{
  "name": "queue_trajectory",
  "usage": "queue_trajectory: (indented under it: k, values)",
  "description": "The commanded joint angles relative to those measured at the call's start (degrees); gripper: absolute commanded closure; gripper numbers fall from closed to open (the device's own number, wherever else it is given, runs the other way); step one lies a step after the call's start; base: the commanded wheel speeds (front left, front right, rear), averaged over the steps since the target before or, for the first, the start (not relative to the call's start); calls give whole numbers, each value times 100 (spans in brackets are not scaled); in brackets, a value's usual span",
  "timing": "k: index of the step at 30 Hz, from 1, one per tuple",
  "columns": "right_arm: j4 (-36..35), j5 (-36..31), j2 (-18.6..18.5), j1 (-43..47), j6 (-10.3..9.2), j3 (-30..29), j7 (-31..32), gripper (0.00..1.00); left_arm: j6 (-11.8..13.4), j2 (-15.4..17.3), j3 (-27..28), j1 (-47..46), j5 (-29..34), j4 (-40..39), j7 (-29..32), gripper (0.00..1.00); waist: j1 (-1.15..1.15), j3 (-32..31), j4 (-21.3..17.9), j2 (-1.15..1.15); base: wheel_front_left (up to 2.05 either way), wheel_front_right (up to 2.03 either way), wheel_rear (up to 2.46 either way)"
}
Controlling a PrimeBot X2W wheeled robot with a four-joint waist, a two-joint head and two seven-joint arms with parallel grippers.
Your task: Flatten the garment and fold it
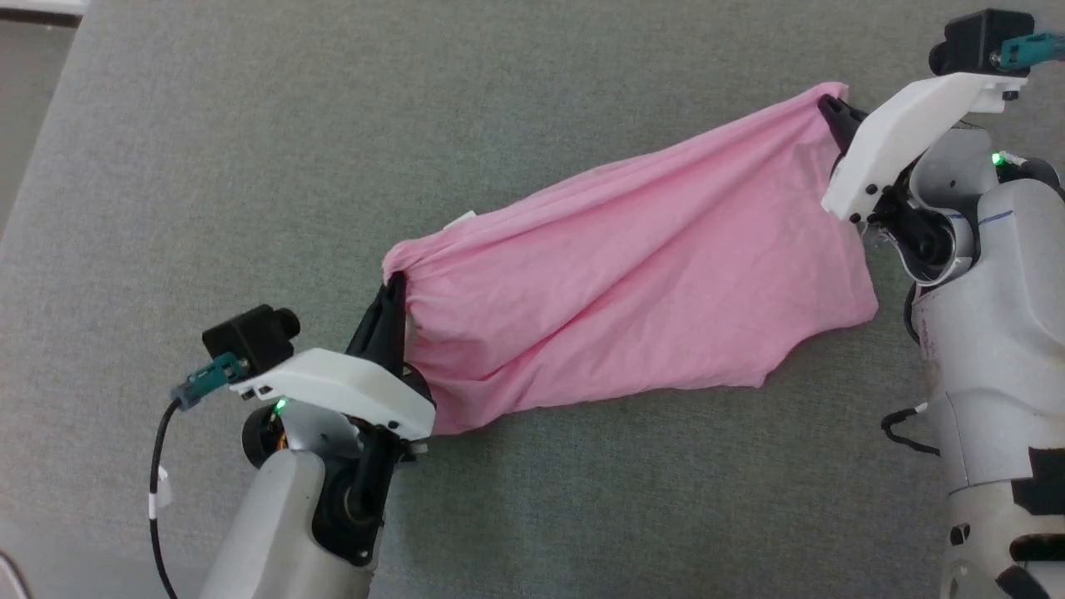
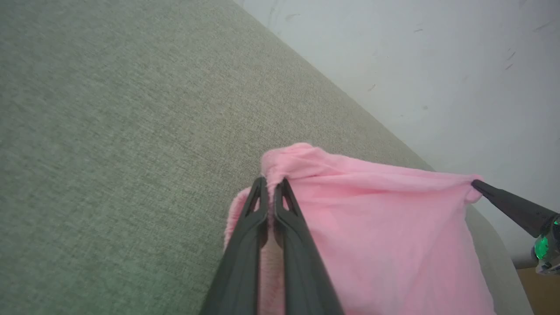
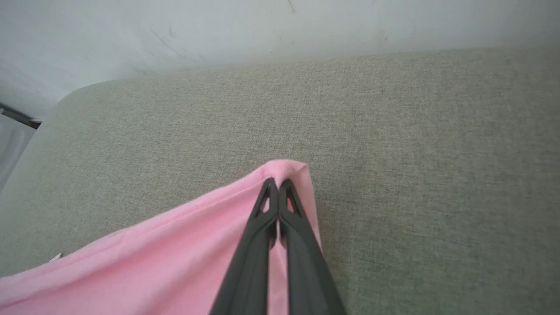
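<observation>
Not much around the work: a big padded surface (image 1: 250, 150) covered in grey-green woven cloth with a fine grainy weave, a pale scuffed wall (image 2: 415, 65) behind its rounded far edge, and a thin black cable (image 1: 155, 499) looping off the left arm at the lower left. The garment (image 1: 632, 274) is strung out on a slant across the middle of the surface, low at the robot's left and higher at its right, and it hides the patch of surface underneath. It's thin, soft pink jersey, roughly a long rectangle, with diagonal creases running between the two held corners and a loose, wavy lower edge. I can't tell if that edge touches the surface. The end by the left gripper (image 1: 396, 283) is bunched and gathered. That gripper's long dark fingers are pinched together on the bunch with pink cloth squeezed between them. The right gripper (image 1: 827, 105) is clamped just as tight on the opposite top corner, tips meeting with only a sliver of fabric in between. Counting up: one garment, one small white tag (image 1: 459, 220) poking off its upper edge, two grippers with two tapered fingers each, two boxy black wrist cameras (image 1: 254, 337), and two little green lights (image 1: 280, 406), one per wrist.
</observation>
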Motion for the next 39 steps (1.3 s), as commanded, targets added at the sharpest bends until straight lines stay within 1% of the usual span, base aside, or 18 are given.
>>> queue_trajectory:
  k: [1, 5, 9, 10, 11, 12, 13, 19, 22, 23, 26, 29, 31, 34, 36, 39]
  values:
    - [137, -119, -16, -135, -5, -59, -59, 100, -9, -35, -9, -96, 50, 92, -16, 100, -1, 155, 79, 0, 0, 0, 0]
    - [488, -316, -32, -275, -5, -77, -118, 100, -6, -82, -56, -159, 21, 267, -23, 100, -1, 216, 98, 0, 0, 0, 0]
    - [701, -357, -63, -323, -5, -30, -113, 100, -13, -105, -71, -195, -15, 367, -20, 100, -1, 226, 111, 0, 0, 0, 0]
    - [755, -347, -66, -340, -5, -31, -121, 94, -19, -112, -61, -208, -36, 381, -34, 100, -1, 226, 112, 0, 0, 0, 0]
    - [813, -339, -66, -351, -5, -16, -108, 56, -22, -114, -60, -220, -44, 398, -38, 73, -1, 219, 111, 0, 0, 0, 0]
    - [861, -327, -68, -361, -5, 0, -103, 0, -22, -111, -65, -231, -46, 415, -28, 2, -1, 206, 108, 0, 0, 0, 0]
    - [895, -304, -67, -370, -5, 9, -116, 0, -21, -108, -55, -243, -54, 420, -35, 0, -1, 179, 103, 0, 0, 0, 0]
    - [927, -62, -108, -314, -5, 189, -137, 0, 3, -4, 7, -197, -38, 352, -91, 0, -1, -128, 28, 0, 0, 0, 0]
    - [824, 34, -198, -198, -5, 323, -95, 0, 100, 115, 53, -116, 57, 224, -145, 0, -1, -354, -16, 0, 0, 0, 0]
    - [768, 58, -234, -141, -5, 390, -57, 0, 166, 191, 54, -76, 153, 154, -173, 0, -1, -421, -28, 0, 0, 0, 0]
    - [506, -26, -418, 140, -5, 719, 34, 0, 485, 533, -77, 55, 776, -28, -354, 0, -1, -650, -59, 0, 0, 0, 0]
    - [188, -300, -677, 548, -5, 1081, 138, 0, 734, 758, -155, 186, 1410, -297, -925, 0, -1, -838, -53, 0, 0, 0, 0]
    - [-33, -446, -804, 838, -5, 1251, 240, 0, 759, 884, -285, 288, 1791, -433, -1211, 0, -1, -933, -41, 0, 0, 0, 0]
    - [-388, -615, -920, 1251, -5, 1407, 397, 0, 678, 953, -451, 441, 2224, -583, -1418, 0, -1, -1016, 2, 0, 0, 0, 0]
    - [-608, -629, -912, 1500, -5, 1467, 564, 0, 646, 939, -503, 547, 2428, -606, -1457, 0, -1, -1040, 18, 0, 0, 0, 0]
    - [-888, -666, -892, 1776, -5, 1588, 825, 0, 623, 843, -429, 685, 2660, -767, -1469, 0, -1, -1042, 25, 0, 0, 0, 0]
